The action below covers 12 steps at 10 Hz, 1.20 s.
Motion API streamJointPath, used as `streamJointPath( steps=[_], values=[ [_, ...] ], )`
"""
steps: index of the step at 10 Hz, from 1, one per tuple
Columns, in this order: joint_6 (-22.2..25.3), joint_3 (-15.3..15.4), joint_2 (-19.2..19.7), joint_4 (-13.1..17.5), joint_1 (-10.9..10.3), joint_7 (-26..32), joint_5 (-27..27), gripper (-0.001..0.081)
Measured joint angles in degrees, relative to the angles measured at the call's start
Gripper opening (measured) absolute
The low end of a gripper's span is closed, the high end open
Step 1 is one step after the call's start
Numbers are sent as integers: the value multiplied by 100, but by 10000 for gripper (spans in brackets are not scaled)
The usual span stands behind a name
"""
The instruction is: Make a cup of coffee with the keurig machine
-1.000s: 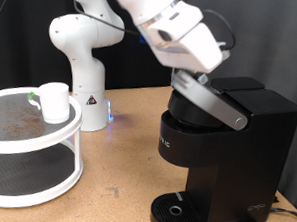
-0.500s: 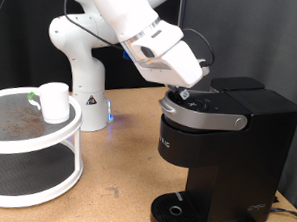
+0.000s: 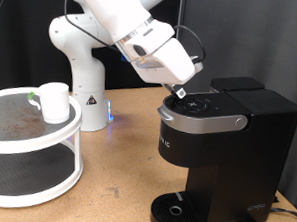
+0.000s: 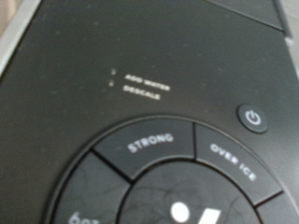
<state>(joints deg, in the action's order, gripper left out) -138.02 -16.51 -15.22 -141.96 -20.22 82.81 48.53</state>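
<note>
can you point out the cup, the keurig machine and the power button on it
cup (image 3: 55,102), exterior view, on its white side wall
keurig machine (image 3: 227,145), exterior view, on its black body
power button (image 4: 252,118), wrist view, on the round button beside the control ring

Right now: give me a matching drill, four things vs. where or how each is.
Things:
1. cup
2. keurig lid
3. gripper
4. drip base

States:
a. closed flat
b. just above the button panel
c. on the white stand's top shelf
d. nothing on it

Pairs: 1-c, 2-a, 3-b, 4-d
</note>
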Motion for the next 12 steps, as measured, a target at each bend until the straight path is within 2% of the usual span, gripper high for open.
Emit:
streamJointPath(
  steps=[2, 3, 4, 6, 8, 10, 12],
  values=[
    [-16, 1, -3, 63, -25, -125, 611, 0],
    [63, 1, -11, 200, -35, -304, 856, 0],
    [192, 1, -10, 330, -35, -547, 953, 0],
    [191, -2, -16, 257, -17, -478, 928, 0],
    [684, -51, -159, 115, 145, -1024, 755, 0],
    [1686, -187, -420, 41, 434, -1783, 52, 0],
    [1898, -192, -736, -125, 703, -2043, -609, 0]
  ],
)
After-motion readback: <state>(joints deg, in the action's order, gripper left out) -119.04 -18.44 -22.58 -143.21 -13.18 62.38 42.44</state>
